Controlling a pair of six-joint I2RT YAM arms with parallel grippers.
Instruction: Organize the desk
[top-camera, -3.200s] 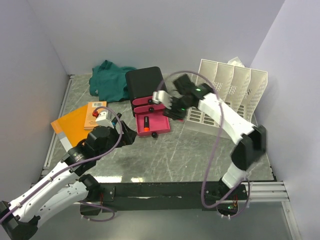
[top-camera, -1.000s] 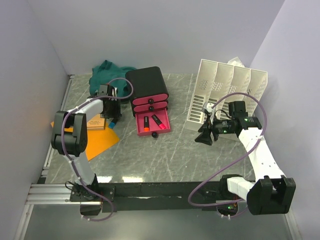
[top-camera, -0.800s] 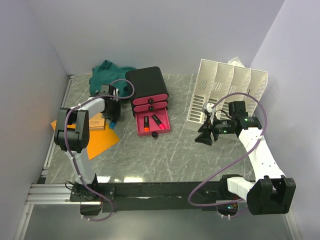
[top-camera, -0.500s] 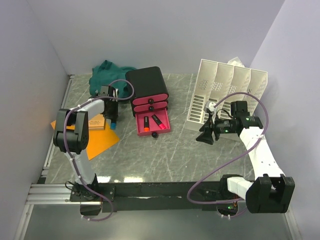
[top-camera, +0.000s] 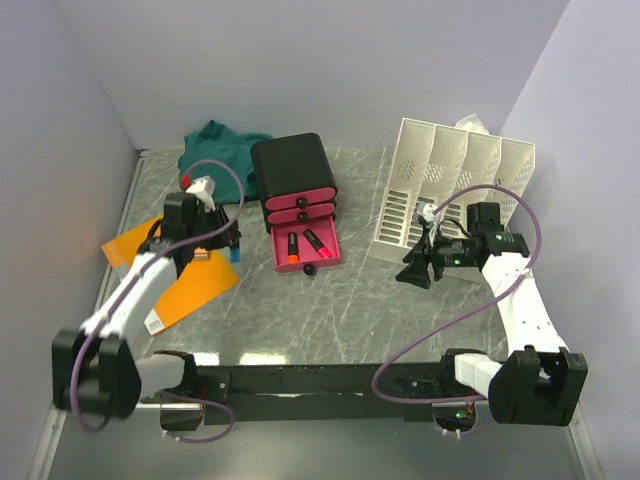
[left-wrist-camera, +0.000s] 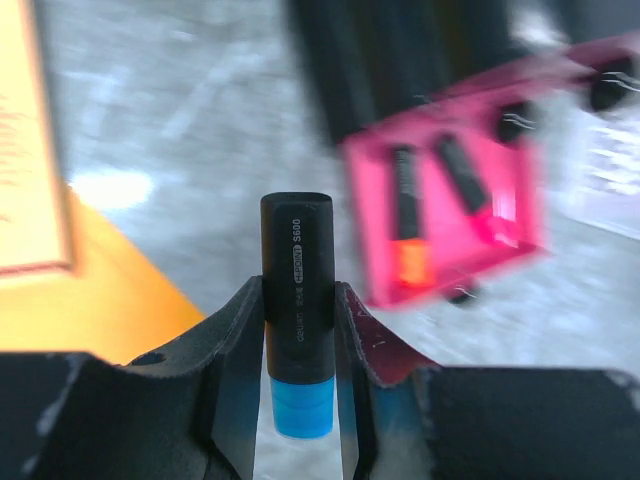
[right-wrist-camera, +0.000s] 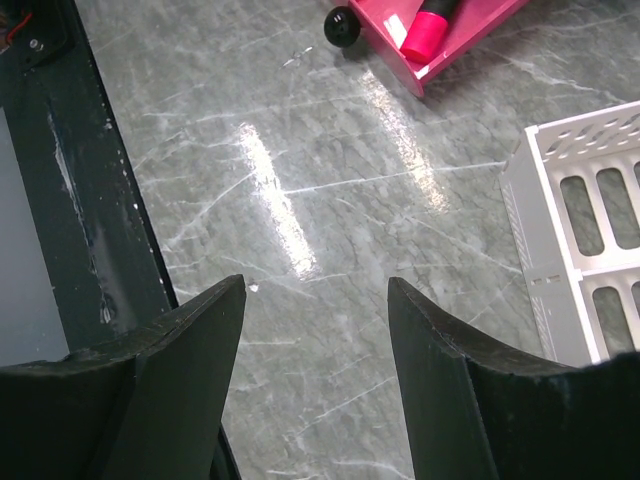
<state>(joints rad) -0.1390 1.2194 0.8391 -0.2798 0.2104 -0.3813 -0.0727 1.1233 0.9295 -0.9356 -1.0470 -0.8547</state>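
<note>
presently: left gripper (left-wrist-camera: 297, 292), lower centre of its wrist view, clenched on a black marker (left-wrist-camera: 297, 240) with a blue end. right gripper (right-wrist-camera: 312, 330) spread, empty, above the desk (top-camera: 340, 310), which fills the middle of the overhead view. pink drawer (top-camera: 308, 250) open, centre.

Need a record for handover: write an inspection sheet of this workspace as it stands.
Surface: desk, grey-green marble pattern, glare near the front.
Job's things: black marker with blue cap, held; drawer box, bottom drawer open, two pens inside.
Clutter: green cloth back left; orange folder left; file rack right.
Grippers: left gripper shut on the marker; right gripper open, empty.
Cables: purple cables loop off both arms.
Surroundings: plain walls.
</note>
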